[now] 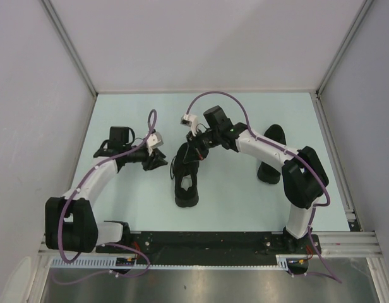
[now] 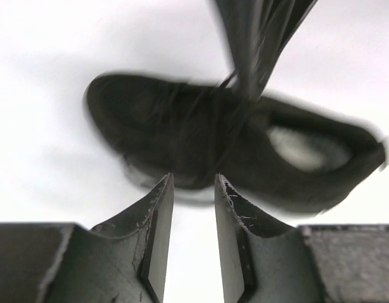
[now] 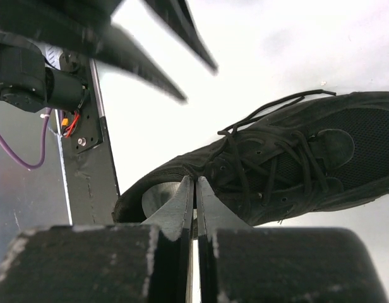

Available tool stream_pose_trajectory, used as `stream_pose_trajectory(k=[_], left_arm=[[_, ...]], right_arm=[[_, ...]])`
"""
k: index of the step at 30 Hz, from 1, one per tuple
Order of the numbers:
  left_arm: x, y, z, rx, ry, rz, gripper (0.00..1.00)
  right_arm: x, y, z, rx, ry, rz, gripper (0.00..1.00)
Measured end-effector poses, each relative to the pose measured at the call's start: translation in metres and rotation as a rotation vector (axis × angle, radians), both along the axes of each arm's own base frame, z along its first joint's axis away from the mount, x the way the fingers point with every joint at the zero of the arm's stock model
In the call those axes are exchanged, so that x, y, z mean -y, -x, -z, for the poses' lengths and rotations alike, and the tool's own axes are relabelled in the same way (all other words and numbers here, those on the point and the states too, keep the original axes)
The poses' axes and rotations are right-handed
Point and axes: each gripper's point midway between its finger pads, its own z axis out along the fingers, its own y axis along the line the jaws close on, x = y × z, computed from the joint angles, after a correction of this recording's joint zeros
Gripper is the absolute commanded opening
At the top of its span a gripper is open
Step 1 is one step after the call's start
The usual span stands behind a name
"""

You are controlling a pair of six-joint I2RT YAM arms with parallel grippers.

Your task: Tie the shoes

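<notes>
The black sneaker (image 1: pixel 186 189) lies mid-table, heel toward the arm bases, with its pale grey insole showing. My right gripper (image 1: pixel 198 149) hovers over its laced part. In the right wrist view the right gripper (image 3: pixel 195 181) is shut, with a thin black lace (image 3: pixel 242 173) running from the shoe (image 3: pixel 346 151) into the tips. My left gripper (image 1: pixel 160 158) is just left of the shoe. In the left wrist view the left gripper (image 2: pixel 193 180) is open and empty, short of the blurred shoe (image 2: pixel 182 132). Laces (image 2: pixel 235 117) rise toward the right gripper's fingers (image 2: pixel 257 38).
A black box is part of the left arm. Another dark object (image 1: pixel 270 154) lies at the right, partly hidden by the right arm. Grey walls enclose the table on three sides. The black base rail (image 1: pixel 207 243) runs along the near edge.
</notes>
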Motion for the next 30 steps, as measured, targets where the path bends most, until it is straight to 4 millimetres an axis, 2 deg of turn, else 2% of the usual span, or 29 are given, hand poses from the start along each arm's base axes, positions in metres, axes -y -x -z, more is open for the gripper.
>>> stream_pose_trajectory(k=[3, 6, 13, 17, 30], left_arm=[[-0.024, -0.001, 0.011, 0.05, -0.087, 0.008, 0.43], [-0.032, 0.008, 0.026, 0.076, -0.162, 0.074, 0.44], [-0.024, 0.02, 0.067, 0.133, -0.298, 0.265, 0.42], [-0.017, 0.024, 0.083, 0.163, -0.351, 0.362, 0.41], [-0.004, 0.034, 0.105, 0.212, -0.438, 0.518, 0.41]], right_arm=[[0.001, 0.0, 0.001, 0.002, 0.003, -0.002, 0.0], [0.001, 0.0, 0.001, 0.003, 0.004, -0.003, 0.0], [0.002, 0.0, 0.001, 0.004, 0.004, -0.003, 0.0], [0.003, -0.003, 0.001, 0.003, 0.004, 0.002, 0.0], [0.005, -0.004, 0.001, -0.005, 0.001, 0.004, 0.0]])
